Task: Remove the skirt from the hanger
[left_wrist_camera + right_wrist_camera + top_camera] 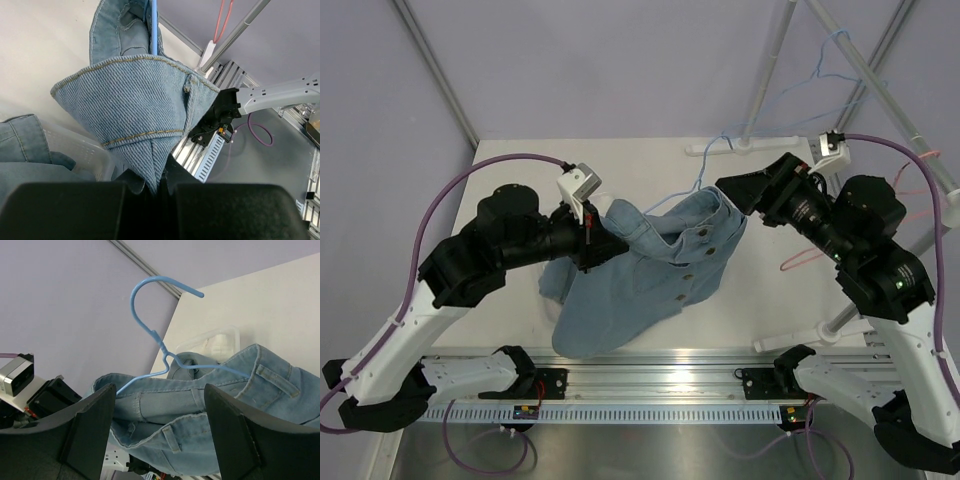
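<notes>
A light blue denim skirt (650, 265) hangs on a blue wire hanger (705, 165) and drapes over the table's middle. My left gripper (595, 237) is shut on the left end of the skirt's waistband; in the left wrist view its jaws (157, 189) pinch a denim fold (135, 100), with the hanger wire (153, 25) beyond. My right gripper (732, 190) is open at the waistband's right end. In the right wrist view its fingers (90, 430) stand wide apart with the skirt (200, 405) between them, not clamped, and the hanger hook (160, 295) rises above.
A clear plastic bin (212, 342) lies under the skirt. A white clothes rack (775, 75) with a blue hanger (830, 55) and a pink hanger (802, 260) stands at the back right. A metal rail (650, 380) runs along the table's near edge.
</notes>
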### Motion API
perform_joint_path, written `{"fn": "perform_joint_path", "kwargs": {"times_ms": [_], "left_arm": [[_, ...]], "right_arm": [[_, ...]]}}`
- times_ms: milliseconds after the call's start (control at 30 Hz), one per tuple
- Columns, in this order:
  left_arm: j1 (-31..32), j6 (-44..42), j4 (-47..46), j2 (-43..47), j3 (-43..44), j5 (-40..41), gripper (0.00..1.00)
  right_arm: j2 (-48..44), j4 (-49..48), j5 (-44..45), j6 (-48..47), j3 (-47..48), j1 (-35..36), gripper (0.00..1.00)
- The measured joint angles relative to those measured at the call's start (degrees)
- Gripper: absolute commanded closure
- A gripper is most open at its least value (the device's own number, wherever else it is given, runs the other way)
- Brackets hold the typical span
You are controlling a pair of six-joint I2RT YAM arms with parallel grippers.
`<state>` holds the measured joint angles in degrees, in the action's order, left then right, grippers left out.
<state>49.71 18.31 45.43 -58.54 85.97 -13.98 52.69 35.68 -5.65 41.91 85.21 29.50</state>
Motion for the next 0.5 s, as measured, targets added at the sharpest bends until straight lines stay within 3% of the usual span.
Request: {"fn": "perform_joint_path", "kwargs": {"times_ms": [500], "left_arm": [[0.00,1.22,1.18,-0.96,-0.31,-1.36,1.00]], "right_arm": [[6.25,-0.74,4.70,-2.10,-0.81,5.73,0.22]]}}
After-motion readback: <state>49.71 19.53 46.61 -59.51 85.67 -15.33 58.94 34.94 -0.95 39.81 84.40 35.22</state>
